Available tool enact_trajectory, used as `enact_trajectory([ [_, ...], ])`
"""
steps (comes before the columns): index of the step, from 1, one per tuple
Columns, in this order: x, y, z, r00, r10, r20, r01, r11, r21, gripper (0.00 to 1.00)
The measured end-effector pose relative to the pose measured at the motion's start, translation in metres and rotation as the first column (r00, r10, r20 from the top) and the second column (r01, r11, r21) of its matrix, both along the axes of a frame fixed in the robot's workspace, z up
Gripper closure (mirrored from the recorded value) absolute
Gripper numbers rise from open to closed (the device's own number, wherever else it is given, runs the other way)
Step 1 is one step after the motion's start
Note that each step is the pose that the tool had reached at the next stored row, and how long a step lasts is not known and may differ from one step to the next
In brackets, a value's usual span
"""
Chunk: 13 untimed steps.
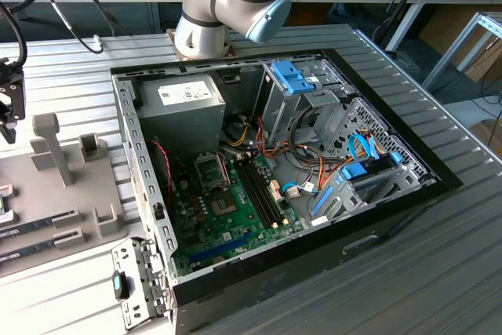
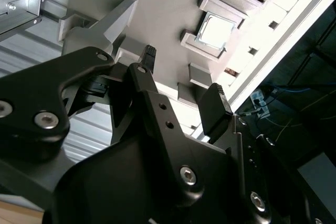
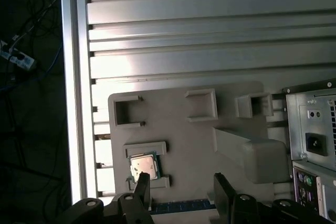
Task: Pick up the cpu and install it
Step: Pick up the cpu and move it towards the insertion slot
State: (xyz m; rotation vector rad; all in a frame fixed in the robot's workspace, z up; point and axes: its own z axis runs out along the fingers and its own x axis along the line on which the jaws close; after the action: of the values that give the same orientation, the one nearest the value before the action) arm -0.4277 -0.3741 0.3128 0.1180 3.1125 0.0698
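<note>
The cpu (image 3: 144,165) is a small square chip with a dull silver top and a thin green rim. It lies in a grey holder on the fixture plate (image 3: 178,140) and also shows as the bright cpu (image 2: 215,30) in the second wrist view. My gripper (image 3: 182,187) is open with nothing between its black fingers (image 3: 142,184). One fingertip overlaps the chip's corner in the first wrist view. In the exterior view my gripper's fingers are out of the picture. The motherboard's socket (image 1: 212,170) sits inside the open computer case (image 1: 376,217).
A grey power-supply box (image 1: 180,103), blue drive cages (image 1: 294,80) and coloured cables fill the case. On the fixture plate stand a tall grey post (image 1: 49,147) and several low holders, with memory sticks (image 1: 39,225). A loose metal bracket (image 1: 137,284) lies by the case's near corner.
</note>
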Motion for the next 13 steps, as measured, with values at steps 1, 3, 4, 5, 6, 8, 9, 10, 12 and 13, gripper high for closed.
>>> enact_trajectory([
  [1, 0.0000, 0.0000, -0.0003, 1.0000, 0.000, 0.0000, 0.000, 1.0000, 0.0000, 0.40],
  [3, 0.0000, 0.0000, -0.0009, 1.0000, 0.000, 0.0000, 0.000, 1.0000, 0.0000, 0.40],
  [4, 0.0000, 0.0000, -0.0011, 1.0000, 0.000, 0.0000, 0.000, 1.0000, 0.0000, 0.40],
  [5, 0.0000, 0.0000, -0.0016, 1.0000, 0.000, 0.0001, 0.000, 1.0000, 0.0000, 0.40],
  [6, 0.0000, 0.0000, -0.0019, 1.0000, 0.000, 0.0000, 0.000, 1.0000, 0.0001, 0.40],
  [8, 0.0000, 0.0000, -0.0025, 1.0000, 0.000, 0.0000, 0.000, 1.0000, 0.0000, 0.40],
  [9, 0.0000, 0.0000, -0.0030, 1.0000, 0.000, 0.0000, 0.000, 1.0000, 0.0000, 0.40],
  [10, 0.0000, 0.0000, -0.0034, 1.0000, 0.000, 0.0000, 0.000, 1.0000, 0.0000, 0.40],
  [12, 0.0000, 0.0000, -0.0040, 1.0000, 0.000, 0.0000, 0.000, 1.0000, 0.0000, 0.40],
  [13, 0.0000, 0.0000, -0.0042, 1.0000, 0.000, -0.0001, 0.000, 1.0000, 0.0000, 0.40],
])
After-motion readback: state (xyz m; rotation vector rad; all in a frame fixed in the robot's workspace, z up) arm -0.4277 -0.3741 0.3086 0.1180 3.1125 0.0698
